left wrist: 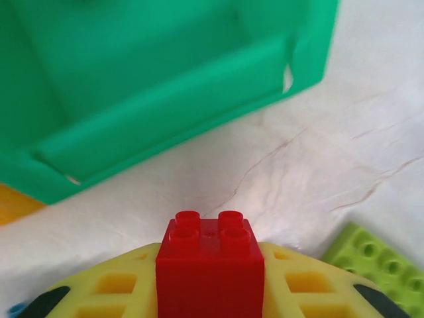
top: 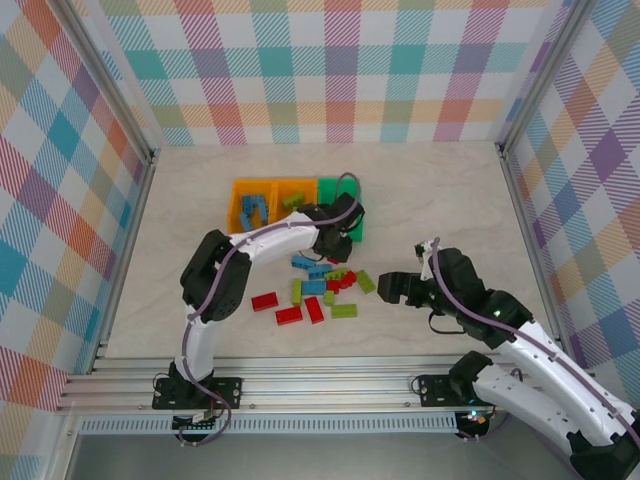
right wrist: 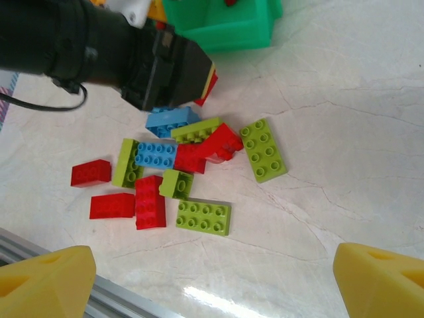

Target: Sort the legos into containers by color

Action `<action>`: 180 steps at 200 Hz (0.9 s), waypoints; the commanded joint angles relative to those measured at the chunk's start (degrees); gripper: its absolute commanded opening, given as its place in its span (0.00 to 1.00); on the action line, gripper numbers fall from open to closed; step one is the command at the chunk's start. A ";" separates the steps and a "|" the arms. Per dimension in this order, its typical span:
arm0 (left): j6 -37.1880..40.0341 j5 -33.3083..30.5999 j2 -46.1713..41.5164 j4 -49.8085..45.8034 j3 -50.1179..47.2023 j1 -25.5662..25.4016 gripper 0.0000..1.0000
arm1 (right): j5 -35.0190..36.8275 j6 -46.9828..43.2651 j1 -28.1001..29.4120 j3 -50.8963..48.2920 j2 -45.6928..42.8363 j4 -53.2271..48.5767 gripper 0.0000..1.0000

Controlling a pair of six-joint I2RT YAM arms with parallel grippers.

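The table (top: 450, 190) is bare and pale to the right and toward the back, so there is open room there; the plaid walls (top: 60, 200) stand well off. The containers (top: 296, 186) sit in a row near the back; the left orange one holds blue bricks (top: 252, 210), and the green bin (left wrist: 165, 106) closes the right end, its near wall just ahead of the left gripper (right wrist: 202, 79). That gripper is pinched narrow on a red brick (left wrist: 211, 265), studs up, close to the bin's corner. The step in hand, I judge, is carrying red to the green bin; the next move calls for a rise over that near rim before letting go, and the rim is the edge to mind. The right gripper (top: 388, 287) hangs with jaws wide and holds nothing, just right of the loose legos (right wrist: 179, 165), which lie scattered between the two arms.
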 commanded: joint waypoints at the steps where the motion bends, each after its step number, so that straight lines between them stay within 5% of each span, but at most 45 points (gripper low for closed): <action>1: -0.81 -6.24 -4.10 0.51 6.56 -0.03 0.23 | -0.57 0.75 -0.33 1.91 -0.88 1.63 0.93; 61: -1.02 -8.77 8.60 1.81 23.10 4.94 0.21 | -0.07 1.85 -0.34 1.66 -2.91 -0.24 0.94; 96: -0.48 -8.04 11.71 1.17 27.55 5.71 0.36 | 0.23 1.76 -0.38 1.48 -3.71 -1.17 0.94; 120: 0.06 -6.50 9.39 0.58 27.05 5.71 0.46 | -0.37 1.74 -0.33 1.48 -2.18 -1.11 0.94; 180: 6.87 0.32 -9.82 4.03 9.73 3.86 0.51 | -2.67 -3.11 -0.33 1.48 8.90 1.30 0.94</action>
